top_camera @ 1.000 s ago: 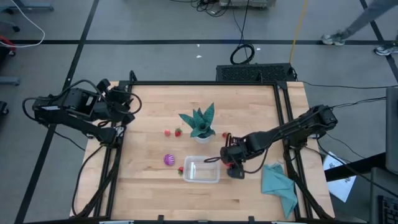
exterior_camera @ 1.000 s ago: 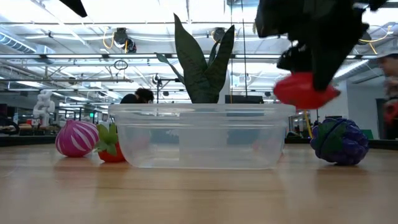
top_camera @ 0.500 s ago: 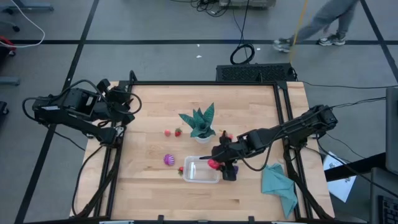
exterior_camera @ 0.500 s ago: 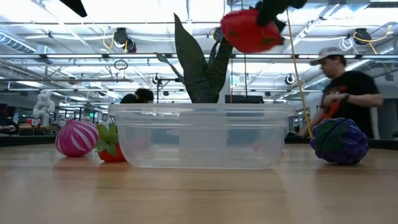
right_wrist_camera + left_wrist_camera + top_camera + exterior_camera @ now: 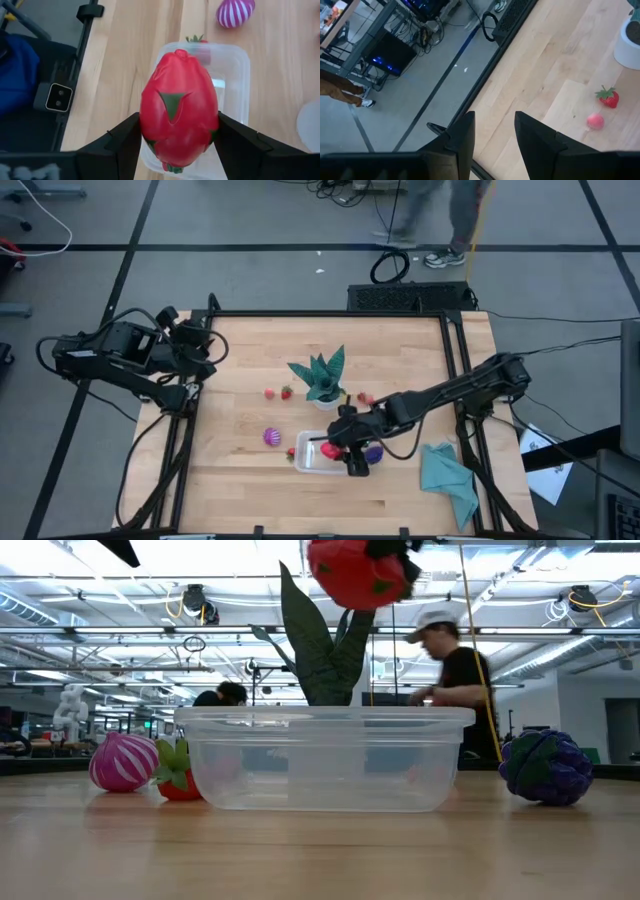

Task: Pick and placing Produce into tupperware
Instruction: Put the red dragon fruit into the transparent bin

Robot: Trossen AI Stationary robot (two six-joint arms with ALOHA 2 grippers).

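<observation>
Right gripper [image 5: 175,137] clamped on red dragon fruit [image 5: 178,107], held above clear tupperware [image 5: 310,463]. Left gripper [image 5: 492,132] part open, idle at table's far-left corner.

A large red toy fruit with green leaf patches [image 5: 178,126] hangs above a clear rectangular plastic container [image 5: 312,462], empty, low in the frame's centre. A pink-striped ball [image 5: 123,762] and strawberry [image 5: 177,776] lie left of it, a dark purple piece [image 5: 546,768] right.

A red, green-patched fruit [image 5: 178,112], a pink white-striped ball [image 5: 123,762], a dark purple piece [image 5: 546,767], and a teal cloth [image 5: 447,478].
</observation>
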